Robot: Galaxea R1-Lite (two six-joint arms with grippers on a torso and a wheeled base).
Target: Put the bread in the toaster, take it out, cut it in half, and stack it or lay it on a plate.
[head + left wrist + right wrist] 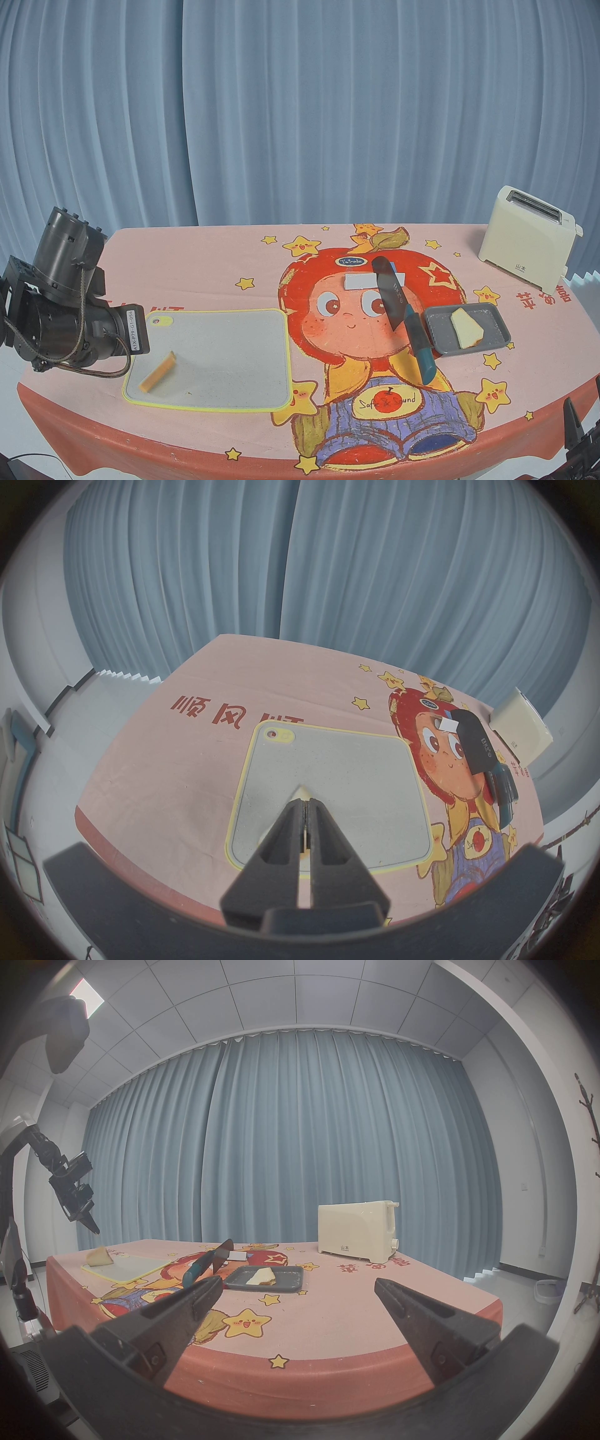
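Since the bread is already in two pieces, most of the job looks done as far as the pics show. One wedge, the plated half [467, 327], lies flat in the grey plate [439, 337] on the robot's right side of the table. The other, the loose half [157, 371], sits on the cutting board [231, 350] near its front-left corner, well apart from the plate. It seems to stand on edge rather than lie flat. Knife [403, 312] is down on the cartoon tablecloth [206, 269] btwn board and plate, blade toward the back, teal handle toward the robot and just beside the plate's rim. Toaster [528, 237] sits at the far right; nothing sticks out of its slot, so toasting & cutting are prob. finished, though I can't tell whether the bread really got toasted. Left gripper [306, 811] hangs above the board, over the loose half but clear of it, fingers pressed together w/ nothing btwn them. Right gripper [297, 1284] is low, off the table's near edge, fingers spread wide, empty. What's left, by my reading: get the loose half onto the plate, laid beside or stacked on the other. The left fingers would have to part first, and a thin upright wedge could tip or slide on the smooth board when touched.
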